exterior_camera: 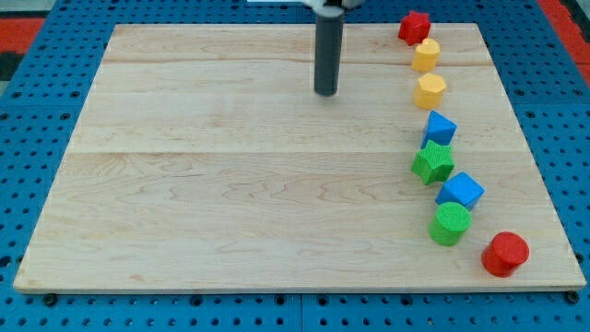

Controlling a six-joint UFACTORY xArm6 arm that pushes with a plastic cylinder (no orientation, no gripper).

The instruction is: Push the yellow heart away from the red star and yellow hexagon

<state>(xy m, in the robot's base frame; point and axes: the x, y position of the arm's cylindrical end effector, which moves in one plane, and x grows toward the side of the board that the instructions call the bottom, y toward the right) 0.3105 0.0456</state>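
The yellow heart point(425, 55) lies near the view's top right, touching the red star point(414, 27) above it. The yellow hexagon point(430, 90) lies just below the heart, close to it. My tip point(325, 92) rests on the board well to the left of these blocks, about level with the hexagon and touching nothing.
Down the right side run a blue block point(440, 127), a green star point(433, 162), a blue cube point(460, 191), a green cylinder point(450, 223) and a red cylinder point(504, 254). The wooden board point(230, 184) lies on a blue pegboard.
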